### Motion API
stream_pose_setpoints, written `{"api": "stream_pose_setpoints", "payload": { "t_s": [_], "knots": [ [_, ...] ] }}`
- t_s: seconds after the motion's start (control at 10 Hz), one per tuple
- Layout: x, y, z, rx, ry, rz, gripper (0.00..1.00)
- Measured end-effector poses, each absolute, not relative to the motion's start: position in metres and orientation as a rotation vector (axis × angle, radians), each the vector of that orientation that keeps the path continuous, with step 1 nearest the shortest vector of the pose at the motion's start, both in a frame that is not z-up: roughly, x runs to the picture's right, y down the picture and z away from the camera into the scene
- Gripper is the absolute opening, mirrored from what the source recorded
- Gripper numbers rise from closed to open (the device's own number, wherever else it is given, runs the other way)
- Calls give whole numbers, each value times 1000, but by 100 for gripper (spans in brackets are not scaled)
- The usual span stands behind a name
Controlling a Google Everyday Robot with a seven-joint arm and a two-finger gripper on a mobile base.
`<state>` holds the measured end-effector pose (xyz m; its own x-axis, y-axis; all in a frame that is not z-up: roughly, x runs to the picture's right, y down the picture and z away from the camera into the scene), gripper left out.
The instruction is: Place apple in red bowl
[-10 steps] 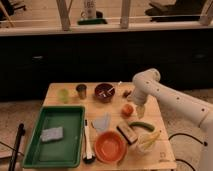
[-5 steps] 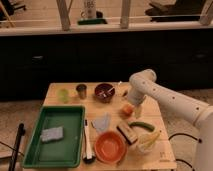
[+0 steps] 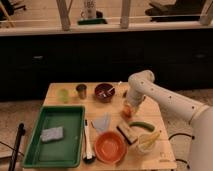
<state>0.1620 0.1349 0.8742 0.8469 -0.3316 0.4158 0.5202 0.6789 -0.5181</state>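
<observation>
The apple (image 3: 128, 112) is a small orange-red fruit on the wooden table (image 3: 160, 150), right of centre. My gripper (image 3: 129, 106) hangs straight down from the white arm (image 3: 150, 90) and sits right on top of the apple, hiding its upper part. The red bowl (image 3: 110, 146) is a wide shallow orange-red bowl near the table's front edge, below and left of the apple, with nothing in it.
A dark maroon bowl (image 3: 104, 92), a metal cup (image 3: 81, 91) and a green cup (image 3: 63, 94) line the back. A green tray (image 3: 35, 145) holding a sponge (image 3: 52, 133) fills the left. A cucumber (image 3: 139, 125), brown block (image 3: 126, 132), brush (image 3: 87, 142), cloth (image 3: 103, 122) and banana bowl (image 3: 147, 141) surround the red bowl.
The arm has swung left and down, bringing the gripper from above and right of the apple onto it. The apple and the bowl have stayed in place.
</observation>
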Motion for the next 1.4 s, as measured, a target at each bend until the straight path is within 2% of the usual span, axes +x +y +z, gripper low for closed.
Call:
{"api": "stream_pose_setpoints", "payload": {
  "t_s": [0.2, 0.3, 0.7, 1.4],
  "knots": [
    [161, 134, 878, -673, -300, -486, 8],
    [161, 134, 878, -675, -299, -489, 2],
    [165, 132, 874, -672, -288, -497, 0],
    [181, 66, 805, -561, -276, -541, 0]
  ]
}}
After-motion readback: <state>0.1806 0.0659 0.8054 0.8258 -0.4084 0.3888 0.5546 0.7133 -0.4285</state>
